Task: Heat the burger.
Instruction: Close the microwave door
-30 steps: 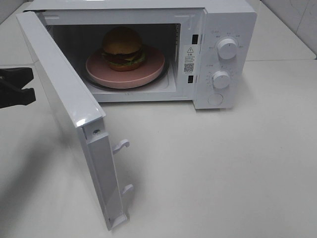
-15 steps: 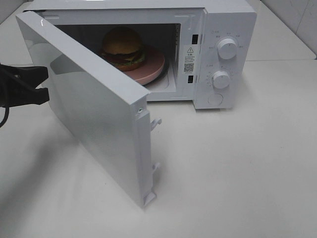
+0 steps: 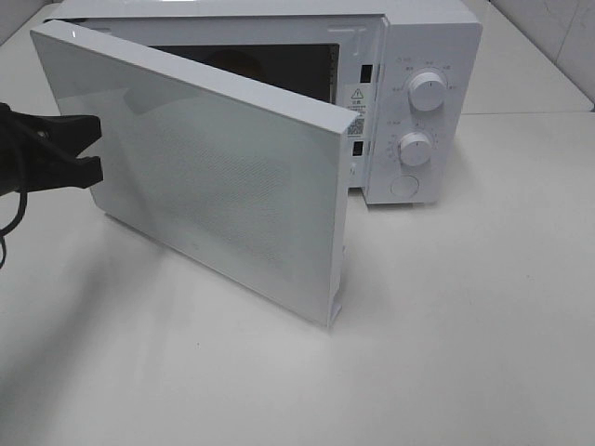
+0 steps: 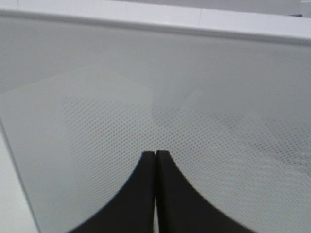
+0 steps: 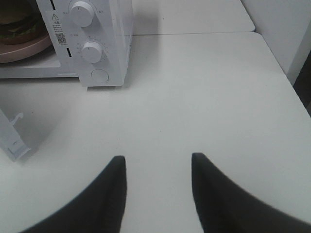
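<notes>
The burger (image 5: 17, 23) sits on a round pink plate (image 5: 26, 50) inside the white microwave (image 3: 429, 37); only the right wrist view shows it. In the exterior view the half-swung door (image 3: 223, 177) hides it. My left gripper (image 3: 96, 147) is shut, its tips (image 4: 155, 156) against the outer face of the door's dotted window (image 4: 194, 136), near the hinge side. My right gripper (image 5: 158, 167) is open with nothing between its fingers, hovering over the bare table to the right of the microwave, and is out of the exterior view.
Two round knobs (image 3: 427, 90) (image 3: 415, 149) and a round button (image 3: 405, 186) sit on the microwave's control panel. The door's latch hooks (image 5: 14, 141) stick out at its free edge. White table (image 3: 465, 325) stretches in front and to the right.
The door has swung from wide open to about half shut, with my left gripper moving right against it. In the exterior view the burger and plate are now covered.
</notes>
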Controlling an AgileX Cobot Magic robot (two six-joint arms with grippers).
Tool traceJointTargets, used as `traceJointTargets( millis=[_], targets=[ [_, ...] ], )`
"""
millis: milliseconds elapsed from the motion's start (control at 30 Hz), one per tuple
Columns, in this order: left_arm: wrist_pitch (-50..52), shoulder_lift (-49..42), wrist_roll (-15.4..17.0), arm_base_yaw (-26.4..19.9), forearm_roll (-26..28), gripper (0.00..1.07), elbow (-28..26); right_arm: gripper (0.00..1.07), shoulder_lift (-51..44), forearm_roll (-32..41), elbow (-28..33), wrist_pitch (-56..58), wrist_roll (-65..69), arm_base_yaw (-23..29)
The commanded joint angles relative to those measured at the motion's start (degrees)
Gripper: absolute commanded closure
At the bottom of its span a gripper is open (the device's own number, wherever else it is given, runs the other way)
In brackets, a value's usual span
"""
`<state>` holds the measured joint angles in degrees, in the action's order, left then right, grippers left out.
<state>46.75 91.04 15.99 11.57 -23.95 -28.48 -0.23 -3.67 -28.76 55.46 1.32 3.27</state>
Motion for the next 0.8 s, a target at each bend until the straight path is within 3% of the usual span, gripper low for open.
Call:
traceJointTargets(
  millis=[33, 800],
  targets=[
    [-0.3, -0.1, -1.3, 2.2, 2.1, 1.07, -1.9, 0.62, -1.5, 0.2, 0.4, -0.3, -0.3, -0.3],
    [-2.3, 7.4, -3.1, 5.3, 9.5, 1.07, -10.8, 0.62, -1.5, 0.2, 0.4, -0.3, -0.3, -0.3]
  ],
)
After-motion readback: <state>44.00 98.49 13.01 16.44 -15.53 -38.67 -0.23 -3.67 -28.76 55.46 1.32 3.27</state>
